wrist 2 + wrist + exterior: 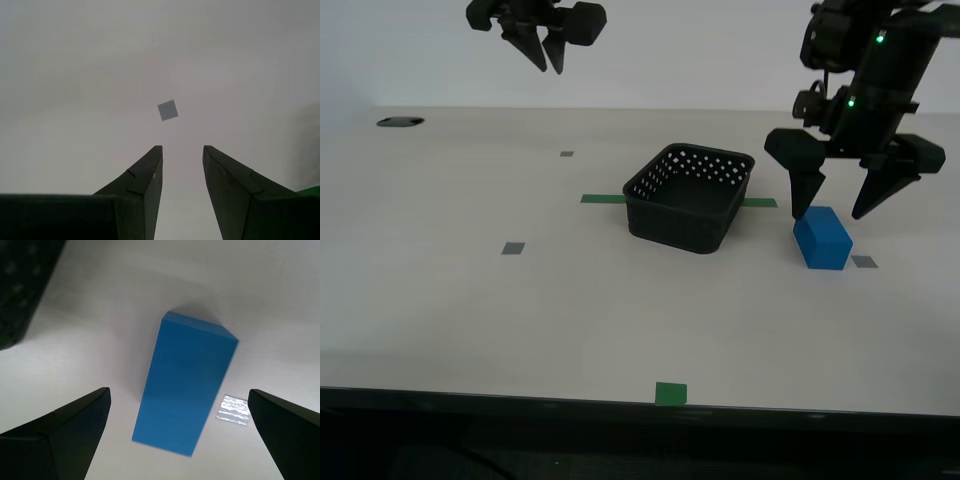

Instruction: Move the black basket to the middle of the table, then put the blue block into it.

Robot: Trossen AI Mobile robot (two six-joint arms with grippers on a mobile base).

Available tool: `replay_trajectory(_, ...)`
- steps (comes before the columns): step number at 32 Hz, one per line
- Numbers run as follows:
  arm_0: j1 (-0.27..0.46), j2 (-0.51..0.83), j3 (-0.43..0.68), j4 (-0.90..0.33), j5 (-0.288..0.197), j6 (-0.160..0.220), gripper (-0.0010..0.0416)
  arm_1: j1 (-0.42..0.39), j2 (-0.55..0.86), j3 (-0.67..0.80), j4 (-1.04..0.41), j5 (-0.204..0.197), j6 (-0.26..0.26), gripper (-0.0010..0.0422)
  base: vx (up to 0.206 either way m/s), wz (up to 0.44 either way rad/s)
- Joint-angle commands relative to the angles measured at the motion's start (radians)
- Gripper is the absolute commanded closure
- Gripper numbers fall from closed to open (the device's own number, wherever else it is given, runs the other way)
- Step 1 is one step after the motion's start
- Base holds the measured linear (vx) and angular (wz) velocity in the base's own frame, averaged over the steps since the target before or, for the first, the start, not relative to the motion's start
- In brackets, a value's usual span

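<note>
The black basket (690,200) stands upright and empty near the middle of the table (470,320), over a green tape strip (602,198). The blue block (822,240) lies on the table just to the exterior view's right of the basket, apart from it. My first gripper (830,213) is open and hangs just above the block, one finger on each side; the first wrist view shows the block (185,385) between the spread fingers, untouched, with the basket's corner (20,285) beside it. My second gripper (548,62) is raised high at the back, slightly open and empty (182,147).
Small grey square marks (513,248) (865,262) lie on the table; one shows under my second gripper (168,110). A green square (670,393) marks the front edge. A dark round hole (400,122) sits at the far back on the exterior view's left.
</note>
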Motion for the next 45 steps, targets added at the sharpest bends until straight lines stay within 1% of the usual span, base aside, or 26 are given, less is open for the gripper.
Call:
replay_trajectory(1,0.002,0.052,0.001,0.000,-0.002,0.003,0.0024,-0.001,0.000,0.001,0.005,-0.001,0.000,0.0307,0.000,0.000)
replay_trajectory(6,0.002,0.084,0.001,0.010,0.000,0.000,0.0052,-0.001,0.000,0.001,0.010,-0.001,0.000,0.0307,0.000,0.000)
replay_trajectory(9,0.002,0.117,0.002,0.023,-0.003,0.003,0.0061,0.000,0.000,0.001,0.012,-0.002,0.000,0.0307,0.000,0.000)
replay_trajectory(11,0.003,0.122,0.002,0.030,-0.004,0.005,0.0079,-0.001,0.000,0.001,0.012,-0.001,0.000,0.0307,0.000,0.000)
replay_trajectory(12,0.002,0.122,0.002,0.032,-0.004,0.012,0.0101,-0.001,0.000,0.001,0.013,-0.001,0.000,0.0307,0.000,0.000)
replay_trajectory(13,0.002,0.122,0.002,0.038,-0.004,0.024,0.0147,-0.001,0.000,0.001,0.014,-0.002,0.000,0.0307,0.000,0.000)
replay_trajectory(16,0.002,0.122,0.002,0.039,-0.004,0.029,0.0191,0.000,0.000,0.001,0.015,-0.001,0.000,0.0307,0.000,0.000)
replay_trajectory(17,0.002,0.122,0.002,0.042,-0.004,0.029,0.0238,0.000,0.000,0.001,0.017,-0.001,0.000,0.0307,0.000,0.000)
replay_trajectory(18,0.002,0.122,0.002,0.044,-0.004,0.029,0.0272,-0.001,0.000,0.001,0.018,-0.001,0.000,0.0307,0.000,0.000)
replay_trajectory(19,0.002,0.122,0.002,0.050,-0.003,0.029,0.0332,-0.001,0.000,0.001,0.018,-0.001,0.000,0.0307,0.000,0.000)
replay_trajectory(20,0.002,0.122,0.002,0.053,-0.004,0.029,0.0380,-0.001,0.000,0.001,0.020,-0.001,0.000,0.0307,0.000,0.000)
replay_trajectory(22,0.002,0.122,0.002,0.055,-0.004,0.028,0.0410,0.000,0.000,0.001,0.022,-0.001,0.000,0.0307,0.000,0.000)
replay_trajectory(24,0.002,0.121,0.002,0.054,-0.004,0.028,0.0404,0.000,0.000,0.001,0.023,-0.001,0.000,0.0307,0.000,0.000)
replay_trajectory(28,0.002,0.060,0.007,0.059,-0.003,0.029,0.0406,0.000,0.000,0.001,0.029,-0.001,0.000,0.0307,0.000,0.000)
replay_trajectory(31,0.002,0.023,0.028,0.056,-0.003,0.036,0.0406,-0.001,0.000,0.001,0.033,-0.001,0.000,0.0307,0.000,0.000)
replay_trajectory(36,0.005,-0.021,0.087,0.047,-0.004,0.040,0.0406,-0.001,0.000,0.001,0.041,-0.001,0.000,0.0307,0.000,0.000)
replay_trajectory(38,0.009,-0.028,0.147,0.021,-0.004,0.039,0.0406,0.000,0.000,0.001,0.042,-0.002,0.000,0.0307,0.000,0.000)
replay_trajectory(45,0.048,-0.028,0.262,0.022,-0.012,0.033,0.0406,0.000,0.000,0.001,0.048,-0.001,0.000,0.0307,0.000,0.000)
